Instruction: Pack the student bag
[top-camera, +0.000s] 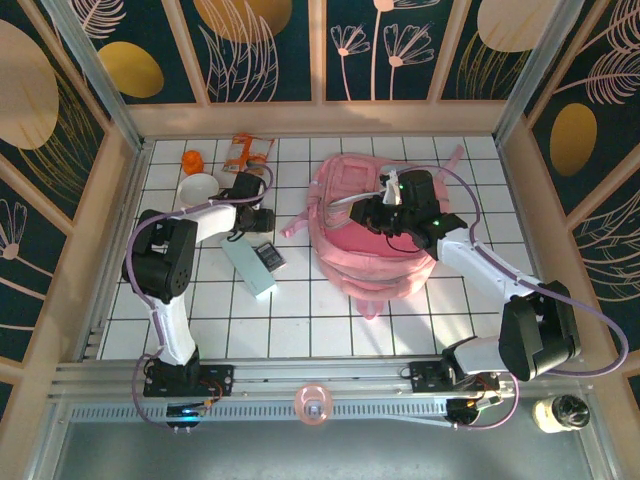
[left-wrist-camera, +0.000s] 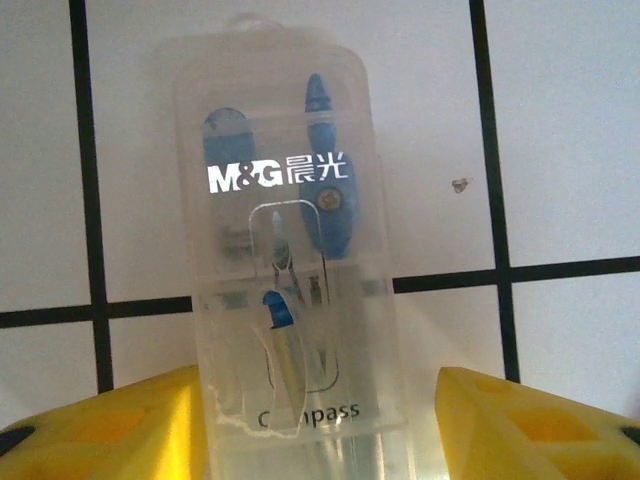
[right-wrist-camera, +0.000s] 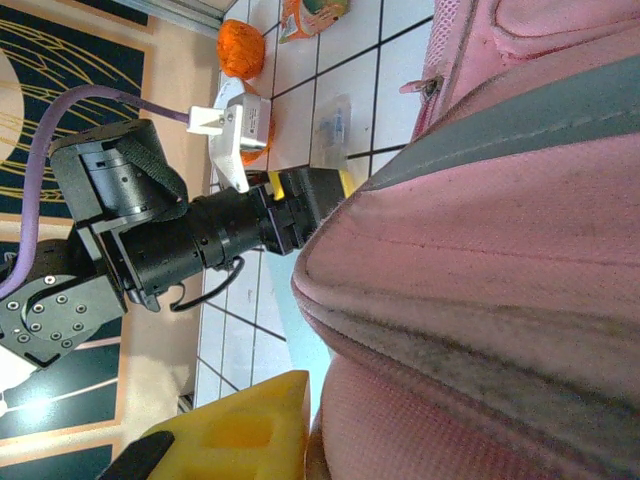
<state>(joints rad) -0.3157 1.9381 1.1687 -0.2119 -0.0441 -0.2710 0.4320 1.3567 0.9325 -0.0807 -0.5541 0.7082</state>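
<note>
The student bag (top-camera: 372, 238), a big pink backpack, lies right of the table's middle, and its fabric (right-wrist-camera: 480, 250) looms close in the right wrist view. My right gripper (top-camera: 393, 207) sits on the bag's upper part. One yellow finger (right-wrist-camera: 235, 432) presses against the fabric, the other is hidden behind it, and the grip looks shut on the bag. A clear plastic compass case (left-wrist-camera: 288, 250) lies flat on the white tiles. My left gripper (left-wrist-camera: 320, 425) is low over it, open, with a yellow finger on each side of the case's near end and a gap on the right.
Beside the left arm (top-camera: 165, 260) lie a pale blue box (top-camera: 248, 268) and a dark calculator-like item (top-camera: 268, 257). Further back are a white cup (top-camera: 197, 187), an orange ball (top-camera: 192, 160) and a snack packet (top-camera: 247, 152). Wooden walls close in the tiled table (top-camera: 300, 320).
</note>
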